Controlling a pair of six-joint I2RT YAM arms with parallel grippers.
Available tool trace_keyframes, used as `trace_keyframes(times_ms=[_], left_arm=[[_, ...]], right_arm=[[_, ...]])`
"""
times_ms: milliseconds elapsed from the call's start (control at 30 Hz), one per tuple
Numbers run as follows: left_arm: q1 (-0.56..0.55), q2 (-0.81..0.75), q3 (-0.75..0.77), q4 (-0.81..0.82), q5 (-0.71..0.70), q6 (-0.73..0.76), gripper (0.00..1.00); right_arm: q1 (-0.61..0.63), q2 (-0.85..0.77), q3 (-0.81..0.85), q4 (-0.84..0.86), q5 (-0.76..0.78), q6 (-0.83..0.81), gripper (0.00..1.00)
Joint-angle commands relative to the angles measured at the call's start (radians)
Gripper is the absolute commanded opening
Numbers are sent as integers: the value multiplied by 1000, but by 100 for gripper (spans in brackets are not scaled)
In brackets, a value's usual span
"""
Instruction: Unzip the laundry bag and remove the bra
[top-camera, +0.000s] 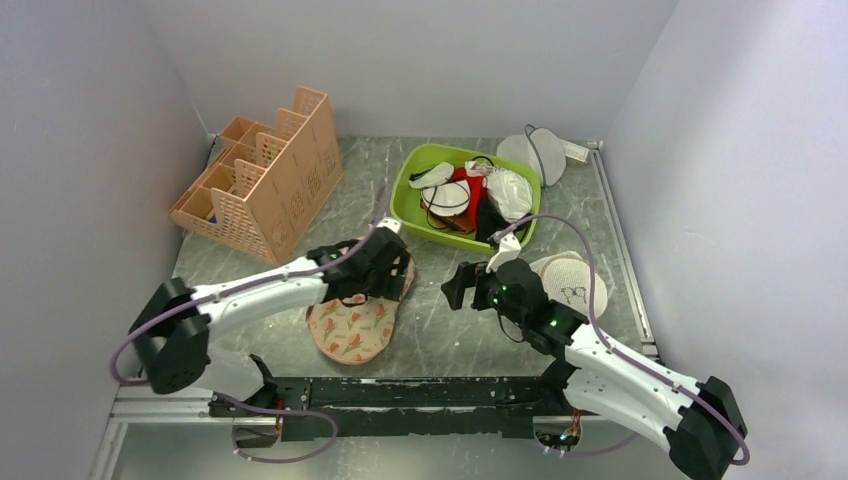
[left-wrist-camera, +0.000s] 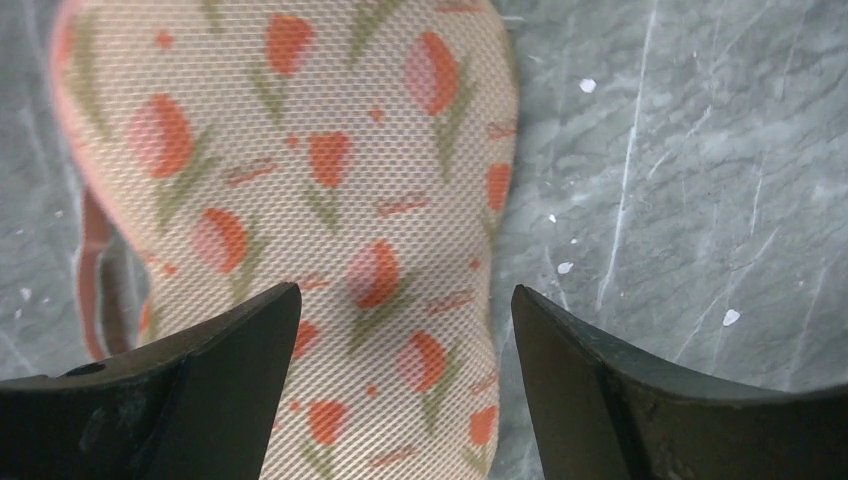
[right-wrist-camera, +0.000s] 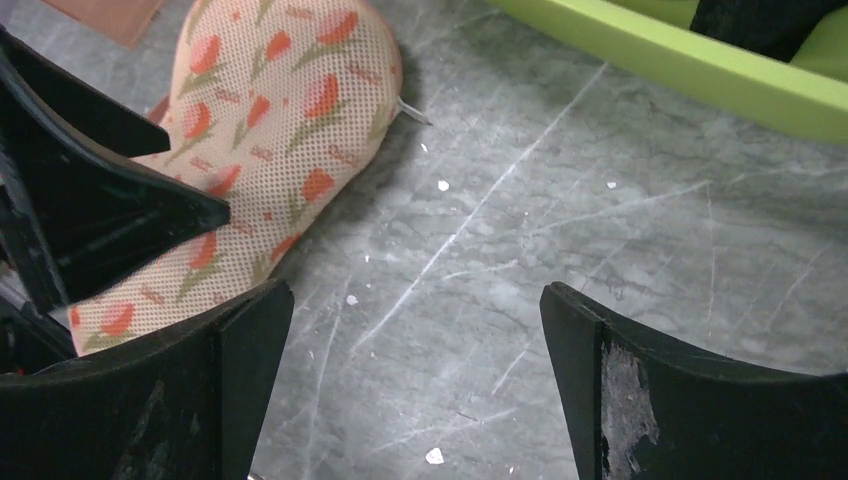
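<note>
Laundry bag (top-camera: 352, 325) lies flat on the table (top-camera: 440, 345), off the near-left side of the green tub (top-camera: 415, 215). Left gripper (top-camera: 385, 268) hangs spread wide over the bag's end closest to the tub. It's not touching the mesh. Right gripper (top-camera: 458, 288) is wide apart too, nothing in it, over bare table just in front of the tub. Can't tell where the bra is.

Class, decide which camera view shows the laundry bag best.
Top external: the laundry bag lies nearly whole, its far end under the left gripper. Left wrist gives only close mesh; right wrist only one end.
</note>
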Motion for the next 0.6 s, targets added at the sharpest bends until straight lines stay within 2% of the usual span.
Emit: trace_keyframes(times_ms=[0,167,267,300,400,567], left_arm=[[-89,124,73,-37,-108,-3,90],[-117,263,137,-91,-218,1,91],[-117,316,150,-82,-255,17,86],[-117,332,159,-90,-266,13,82],[-116,348,170,-113,-291,0,58],[-116,254,90,8,-184,114,34]], right_arm=[[-6,23,7,-42,7,-8,96],[-7,44,-5,-22,-22,-3,96],[-9,48,-11,-9,-26,-8,96],[-9,50,-11,-5,-27,-8,96],[-10,62,-13,0,-37,-10,96],[-10,90,-40,40,-82,-4,96]])
